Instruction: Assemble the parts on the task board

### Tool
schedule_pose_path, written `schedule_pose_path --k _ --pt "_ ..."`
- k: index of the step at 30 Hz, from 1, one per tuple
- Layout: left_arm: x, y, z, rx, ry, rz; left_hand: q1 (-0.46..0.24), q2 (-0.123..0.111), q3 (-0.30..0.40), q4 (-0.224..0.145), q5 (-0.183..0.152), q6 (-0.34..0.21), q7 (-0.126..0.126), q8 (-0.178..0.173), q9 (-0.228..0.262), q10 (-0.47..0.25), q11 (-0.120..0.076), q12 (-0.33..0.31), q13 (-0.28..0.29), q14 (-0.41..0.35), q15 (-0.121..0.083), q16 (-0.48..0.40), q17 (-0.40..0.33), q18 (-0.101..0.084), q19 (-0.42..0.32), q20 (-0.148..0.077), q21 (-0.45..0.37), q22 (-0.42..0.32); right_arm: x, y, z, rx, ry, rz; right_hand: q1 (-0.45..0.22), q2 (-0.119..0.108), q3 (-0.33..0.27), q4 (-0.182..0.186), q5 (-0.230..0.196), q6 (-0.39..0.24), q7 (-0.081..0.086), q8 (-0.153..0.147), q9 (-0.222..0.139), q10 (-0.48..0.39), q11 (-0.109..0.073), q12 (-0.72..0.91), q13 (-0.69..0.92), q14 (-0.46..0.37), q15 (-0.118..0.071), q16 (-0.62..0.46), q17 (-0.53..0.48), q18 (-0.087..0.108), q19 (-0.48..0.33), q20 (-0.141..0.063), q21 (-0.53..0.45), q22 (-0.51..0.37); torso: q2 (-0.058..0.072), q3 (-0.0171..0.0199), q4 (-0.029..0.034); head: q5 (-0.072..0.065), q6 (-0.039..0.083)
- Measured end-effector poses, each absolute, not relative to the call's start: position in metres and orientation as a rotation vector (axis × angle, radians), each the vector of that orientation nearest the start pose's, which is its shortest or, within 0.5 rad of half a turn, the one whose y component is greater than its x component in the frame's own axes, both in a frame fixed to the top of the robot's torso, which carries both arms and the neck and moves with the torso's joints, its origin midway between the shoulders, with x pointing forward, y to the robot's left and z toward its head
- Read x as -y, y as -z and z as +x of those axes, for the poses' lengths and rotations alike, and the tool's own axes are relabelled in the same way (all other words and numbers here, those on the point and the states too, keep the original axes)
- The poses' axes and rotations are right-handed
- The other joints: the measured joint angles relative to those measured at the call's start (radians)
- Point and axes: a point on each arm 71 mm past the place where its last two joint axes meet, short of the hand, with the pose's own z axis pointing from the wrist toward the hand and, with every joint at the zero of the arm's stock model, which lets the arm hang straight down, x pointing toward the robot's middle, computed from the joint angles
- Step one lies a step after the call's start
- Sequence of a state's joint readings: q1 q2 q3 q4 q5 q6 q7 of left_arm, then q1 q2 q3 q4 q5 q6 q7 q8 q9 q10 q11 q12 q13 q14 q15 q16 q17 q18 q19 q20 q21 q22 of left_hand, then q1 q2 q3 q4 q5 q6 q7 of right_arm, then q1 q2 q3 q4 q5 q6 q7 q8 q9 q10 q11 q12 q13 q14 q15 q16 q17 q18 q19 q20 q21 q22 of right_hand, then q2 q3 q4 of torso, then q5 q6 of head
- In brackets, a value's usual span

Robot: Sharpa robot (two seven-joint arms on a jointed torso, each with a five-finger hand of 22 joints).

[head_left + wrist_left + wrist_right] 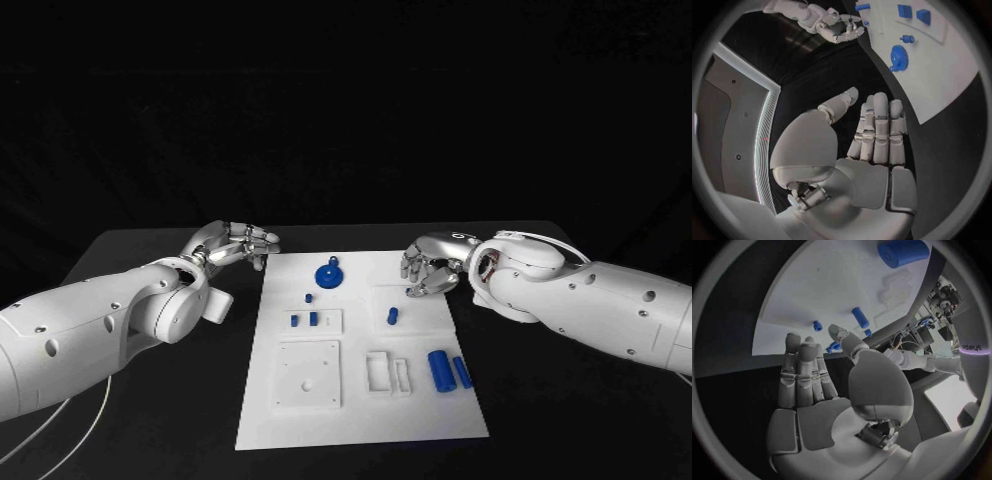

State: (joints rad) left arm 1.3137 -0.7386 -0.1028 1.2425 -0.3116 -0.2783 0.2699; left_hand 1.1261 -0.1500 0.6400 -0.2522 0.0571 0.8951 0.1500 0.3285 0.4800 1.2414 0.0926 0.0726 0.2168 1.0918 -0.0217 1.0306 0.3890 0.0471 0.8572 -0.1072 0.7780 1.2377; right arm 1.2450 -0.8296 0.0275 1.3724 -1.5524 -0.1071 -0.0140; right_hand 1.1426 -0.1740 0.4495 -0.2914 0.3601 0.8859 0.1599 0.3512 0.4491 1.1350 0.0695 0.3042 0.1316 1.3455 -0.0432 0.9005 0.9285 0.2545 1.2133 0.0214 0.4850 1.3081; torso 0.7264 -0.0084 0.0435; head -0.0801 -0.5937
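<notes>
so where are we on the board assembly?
Barely begun. The blue gear and the two blue cylinders lie loose on the task board. Nothing in hand: the left hand and the right hand sit empty at the board's far corners. All of the assembly looks left.

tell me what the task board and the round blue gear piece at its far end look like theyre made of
Task board: looks like matte white plastic, flat and even with no glare, with raised blocks and recesses of the same white; painted or printed material can't be ruled out.
Blue gear piece: probably plastic, uniformly saturated blue with a dull surface and small teeth round its rim; possibly printed, too small to confirm.
</notes>
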Motion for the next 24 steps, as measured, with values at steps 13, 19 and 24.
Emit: schedule_pose_path --k 13,19,24 --pt "-0.239 0.159 0.549 -1.507 1.256 -0.811 -0.004 0.004 -0.003 -0.003 0.0 0.0 0.0 0.0 0.001 -0.007 0.0 0.0 0.001 0.0 0.0 0.0 0.0 -0.001 0.0 0.0 0.0 0.0 0.225 0.169 0.52 -1.734 -0.479 -0.339 0.006 -0.005 0.045 0.001 -0.051 0.027 -0.009 0.0 0.005 0.02 -0.001 -0.024 0.016 -0.008 0.0 0.024 0.005 0.0 0.0 0.0 0.018 0.0 0.001 0.001 0.001 0.002 -0.004" --pt "-0.24 0.159 0.549 -1.505 1.256 -0.817 -0.004 0.004 -0.004 -0.002 0.0 0.0 0.0 0.0 0.001 -0.007 0.0 0.0 0.002 0.001 0.001 -0.005 0.0 -0.003 0.0 0.0 0.0 0.0 0.224 0.171 0.521 -1.733 -0.465 -0.347 0.011 0.0 0.147 0.005 -0.125 0.057 -0.019 0.0 0.009 0.045 -0.006 -0.039 0.036 -0.011 -0.003 0.048 0.005 -0.001 0.009 -0.002 0.038 0.0 0.001 0.0017 0.001 0.007 -0.004" --pt "-0.24 0.159 0.549 -1.505 1.256 -0.818 -0.004 0.004 -0.006 0.0 0.0 0.0 0.0 0.0 0.002 -0.007 0.0 0.0 0.002 0.004 0.004 -0.005 0.002 -0.005 0.0 0.0 0.0 0.002 0.223 0.171 0.521 -1.729 -0.455 -0.358 0.01 0.011 0.218 0.006 -0.209 0.088 -0.031 0.0 0.014 0.075 -0.015 -0.042 0.062 -0.015 -0.008 0.067 0.005 -0.008 0.014 -0.007 0.054 0.0 0.001 0.0019 0.0002 0.01 -0.003"
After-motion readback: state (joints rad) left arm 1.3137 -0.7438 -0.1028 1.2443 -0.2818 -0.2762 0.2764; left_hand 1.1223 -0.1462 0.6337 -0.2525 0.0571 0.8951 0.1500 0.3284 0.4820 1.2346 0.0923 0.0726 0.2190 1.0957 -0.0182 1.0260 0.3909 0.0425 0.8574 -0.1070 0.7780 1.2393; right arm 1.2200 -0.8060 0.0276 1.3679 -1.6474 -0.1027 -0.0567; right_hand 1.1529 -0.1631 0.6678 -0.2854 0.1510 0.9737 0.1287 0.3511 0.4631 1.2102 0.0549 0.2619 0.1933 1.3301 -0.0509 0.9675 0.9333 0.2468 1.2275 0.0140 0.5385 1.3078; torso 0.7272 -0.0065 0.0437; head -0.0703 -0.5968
